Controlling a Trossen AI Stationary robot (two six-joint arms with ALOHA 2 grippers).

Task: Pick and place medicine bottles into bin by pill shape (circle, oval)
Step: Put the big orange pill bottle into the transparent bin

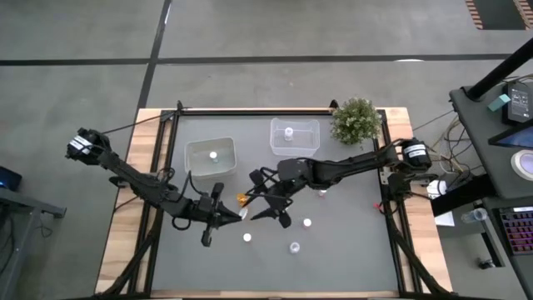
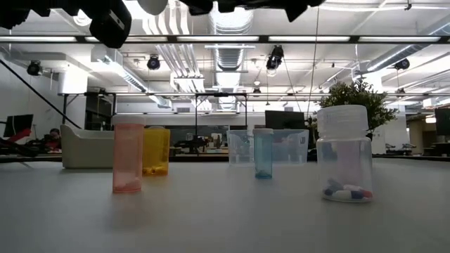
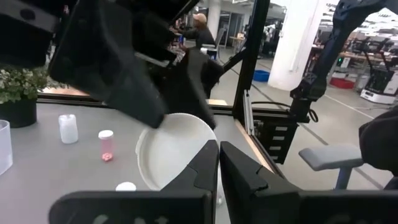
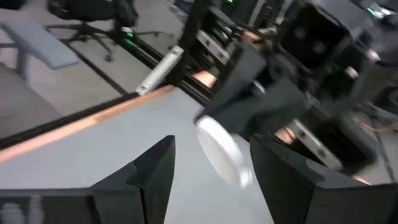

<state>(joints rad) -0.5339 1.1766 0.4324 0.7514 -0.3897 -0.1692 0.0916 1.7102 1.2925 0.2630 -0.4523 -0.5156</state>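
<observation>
Unlabelled clear bottle [image 2: 344, 153], left gripper [image 1: 223, 218] closed, right gripper [image 1: 271, 202] spread apart.

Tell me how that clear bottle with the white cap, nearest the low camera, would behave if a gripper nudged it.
The clear bottle stands upright and taller than wide, so a high push would probably tip it, and on its side it would likely roll. Only a few pills sit at the bottom, so it is probably light. Its smooth wall may slip between fingers.
</observation>
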